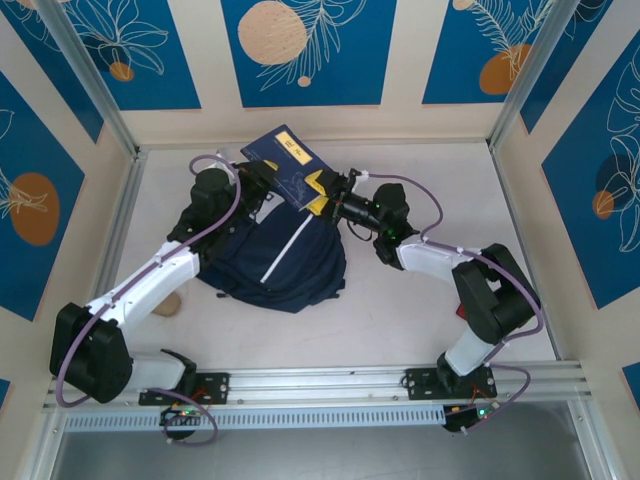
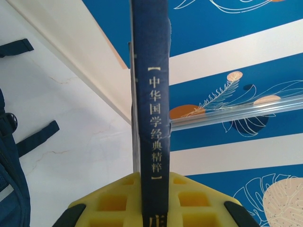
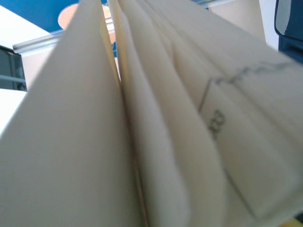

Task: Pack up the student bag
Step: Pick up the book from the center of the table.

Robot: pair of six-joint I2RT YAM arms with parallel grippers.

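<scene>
Left gripper point(image 2: 152, 205) clamps a slim navy book point(image 2: 150, 94), twelve o'clock of the navy fabric backpack point(image 1: 285, 268); right gripper point(image 1: 323, 194) at its pages, grip unclear.

- Student bag point(image 1: 275, 262): was dark navy, with one white stripe down the front.
- Book point(image 1: 290, 165): dark navy cover. Gold characters ran down the spine at the centre of the left wrist view. Pages point(image 3: 156, 142) were cream.
- Left gripper point(image 2: 152, 210): pads were yellow, grid-patterned, with black edges.
- Wall panels point(image 1: 310, 45): were blue with white line-drawn leaves and orange and peach discs, cream bands between.
- Table point(image 1: 400, 300): was white, faintly veined.
</scene>
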